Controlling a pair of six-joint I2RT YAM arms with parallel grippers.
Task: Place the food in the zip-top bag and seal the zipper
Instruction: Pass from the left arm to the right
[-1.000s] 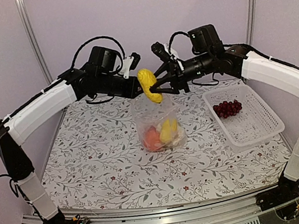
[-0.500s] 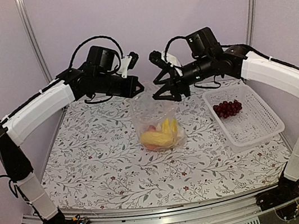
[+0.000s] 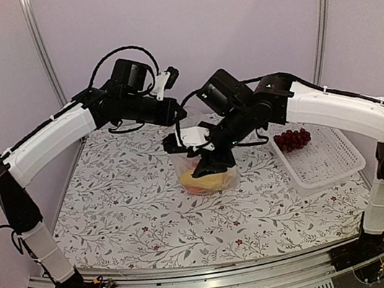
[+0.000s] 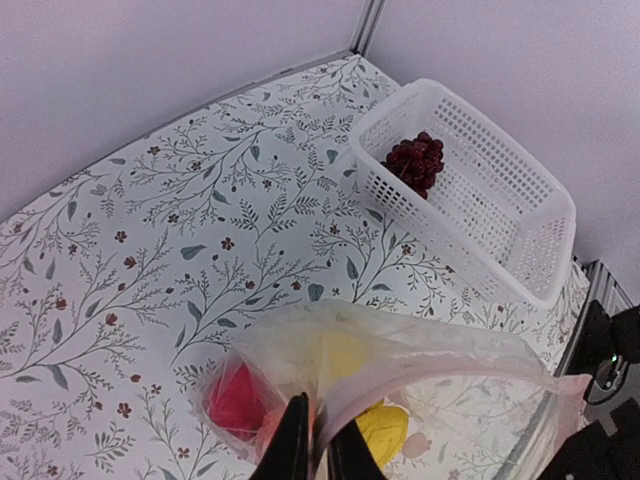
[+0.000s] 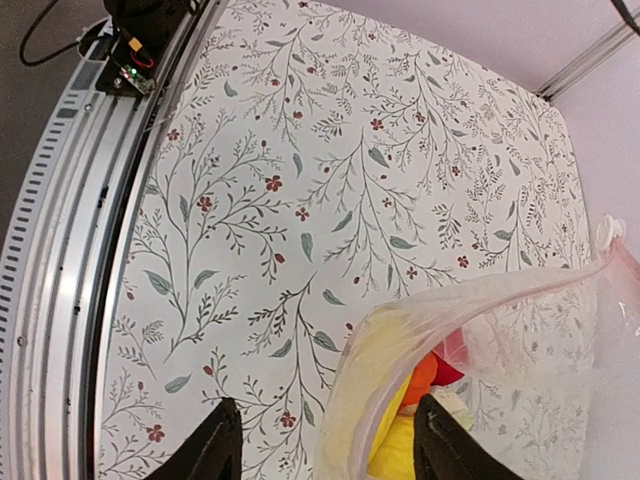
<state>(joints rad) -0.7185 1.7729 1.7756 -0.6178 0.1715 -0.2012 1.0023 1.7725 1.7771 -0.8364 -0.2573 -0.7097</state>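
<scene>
The banana (image 3: 201,179) was up in the right gripper (image 5: 328,445) a second ago. Now it lies inside the zip-top bag (image 4: 440,355), on top of the other food. The right claw has let go and swung down to the bag's mouth. Its two fingers stand wide apart and hold nothing. The bag's mouth edge sits between them.

The left gripper (image 4: 318,450) is pinched together on the bag's rim and holds the mouth up and open. Through the plastic I see a red piece (image 4: 235,400) and a yellow piece (image 4: 383,430).

So one more food is packed. The grape bunch (image 3: 292,139) is not packed yet. It lies alone in the white basket (image 4: 500,205), just to the right of the bag. I think the grapes come next, and the seal comes last.

The pale pink strip along the mouth (image 5: 500,285) may be the zipper, but it is too thin to be sure.

The two arms are very close together over the bag, so there is little room there. The basket wall stands near the bag on the right side. The table (image 3: 113,200) has lots of bare cloth on the left and at the front, up to the metal rail (image 5: 60,250).
</scene>
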